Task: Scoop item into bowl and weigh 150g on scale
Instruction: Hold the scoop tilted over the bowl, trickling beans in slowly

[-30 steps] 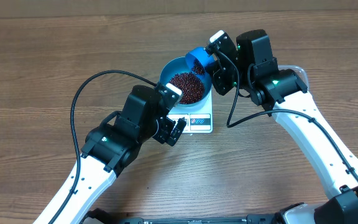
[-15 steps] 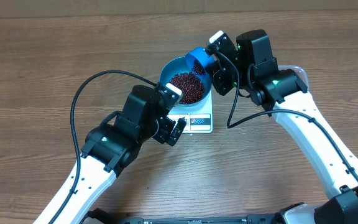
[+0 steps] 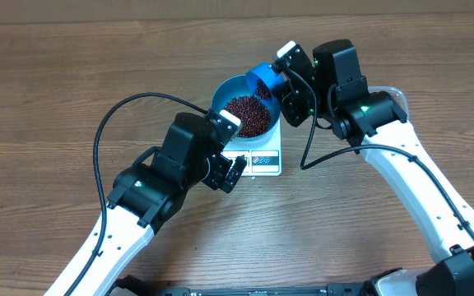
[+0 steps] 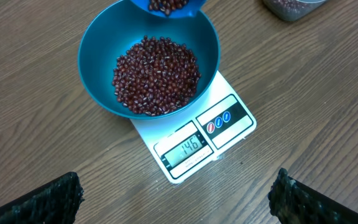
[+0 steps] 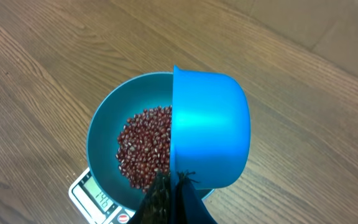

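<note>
The blue bowl stands on the white scale, and a heap of maroon beans fills its bottom. In the left wrist view the beans lie in the bowl, and the scale display reads 146. My right gripper is shut on the handle of a small blue scoop, which is tipped on its side over the bowl's far-right rim. A few beans show in the scoop's mouth. My left gripper hangs open over bare table just in front of the scale, holding nothing.
A clear plastic tub with beans in it stands on the wooden table beyond the scale, to the right of the bowl. In the overhead view my right arm covers that spot. Cables loop beside both arms.
</note>
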